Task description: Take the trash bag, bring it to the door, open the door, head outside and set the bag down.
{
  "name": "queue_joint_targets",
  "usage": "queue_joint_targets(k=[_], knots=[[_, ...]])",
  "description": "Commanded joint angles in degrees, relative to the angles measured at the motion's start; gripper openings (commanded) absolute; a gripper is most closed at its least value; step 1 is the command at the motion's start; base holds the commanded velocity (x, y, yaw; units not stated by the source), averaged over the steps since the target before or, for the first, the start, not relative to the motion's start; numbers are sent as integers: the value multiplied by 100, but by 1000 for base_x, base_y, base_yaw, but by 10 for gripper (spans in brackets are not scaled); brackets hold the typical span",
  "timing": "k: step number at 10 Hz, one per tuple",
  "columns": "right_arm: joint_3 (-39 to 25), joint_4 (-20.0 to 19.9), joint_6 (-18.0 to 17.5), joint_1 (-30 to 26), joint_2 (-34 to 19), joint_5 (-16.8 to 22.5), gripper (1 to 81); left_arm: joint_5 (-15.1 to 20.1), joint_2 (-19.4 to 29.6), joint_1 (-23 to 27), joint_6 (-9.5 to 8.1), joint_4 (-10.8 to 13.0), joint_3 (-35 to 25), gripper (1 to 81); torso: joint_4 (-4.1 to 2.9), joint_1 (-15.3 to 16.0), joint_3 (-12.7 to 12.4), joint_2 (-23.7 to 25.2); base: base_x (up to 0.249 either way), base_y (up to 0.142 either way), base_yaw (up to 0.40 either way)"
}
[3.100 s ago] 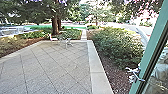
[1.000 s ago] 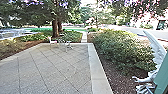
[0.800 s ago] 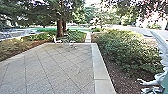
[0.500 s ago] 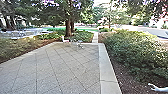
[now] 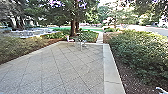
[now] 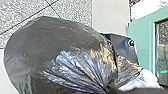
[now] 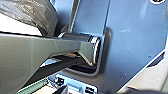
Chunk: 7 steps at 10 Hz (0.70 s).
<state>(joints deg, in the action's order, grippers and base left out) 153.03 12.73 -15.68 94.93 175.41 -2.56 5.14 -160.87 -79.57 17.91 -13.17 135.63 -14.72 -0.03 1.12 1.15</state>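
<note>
At the lower right corner of the head view, a small pale part of my right gripper (image 5: 161, 89) shows. Black plastic of the trash bag (image 6: 62, 55) bulges large in the left wrist view, its gathered neck held in my left gripper (image 6: 108, 88), which is shut on it. Part of the same trash bag (image 7: 47, 16) appears in the right wrist view. The green door frame (image 6: 142, 37) with a glass pane stands close by in the left wrist view.
A tiled patio (image 5: 57, 72) stretches ahead, bordered on the right by a pale curb (image 5: 110, 67). Beyond that curb grow dense bushes (image 5: 140, 52). A white chair (image 5: 69, 39) and a small table (image 5: 81, 41) stand at the patio's far end, near tree trunks.
The head camera has moved on and turned left, so the scene has shifted right. The green door frame and most of my right arm have passed out at the right edge.
</note>
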Motion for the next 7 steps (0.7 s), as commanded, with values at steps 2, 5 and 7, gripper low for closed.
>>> queue_joint_targets(k=[2,5,7], knots=[[-486,213,38,-136,84,256,811,663,968,1298,-7,-828,-1074,10,0,3,529,2,0,0,0],[-468,204,38,-136,84,256,811,1242,1389,2237,-7,-1371,-1074,10,0,3,1017,0,0,0,0],[-450,186,30,-136,84,265,811,1594,1434,2853,-7,-1627,-767,10,0,3,905,-2,0,0,0]])
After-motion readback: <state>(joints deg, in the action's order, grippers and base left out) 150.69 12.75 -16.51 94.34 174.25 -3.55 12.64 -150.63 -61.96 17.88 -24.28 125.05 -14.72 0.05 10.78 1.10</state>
